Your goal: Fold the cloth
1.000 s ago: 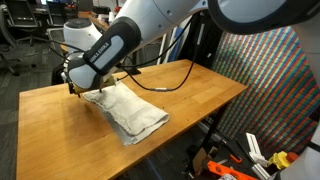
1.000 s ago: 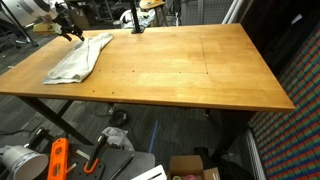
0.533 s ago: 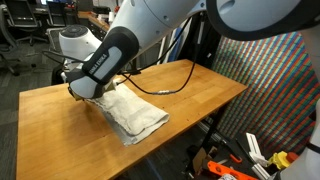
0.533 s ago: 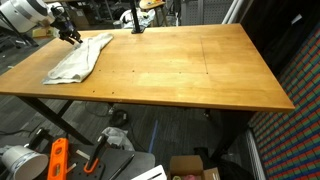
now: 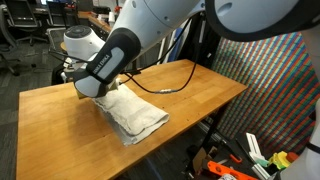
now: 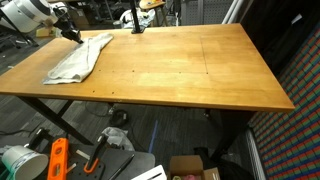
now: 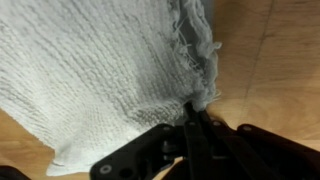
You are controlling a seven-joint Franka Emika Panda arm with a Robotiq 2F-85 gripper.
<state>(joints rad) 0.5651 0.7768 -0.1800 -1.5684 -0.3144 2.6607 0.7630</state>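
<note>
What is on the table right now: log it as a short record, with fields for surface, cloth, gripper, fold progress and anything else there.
surface: wooden table
cloth: pale, textured cloth, rumpled, lying near one end of the table
gripper: gripper low at the cloth's frayed edge, jaws closed on that edge in the wrist view
fold progress: not yet made; most of the cloth lies on the table
other: black cable hanging in a loop from the robot arm
</note>
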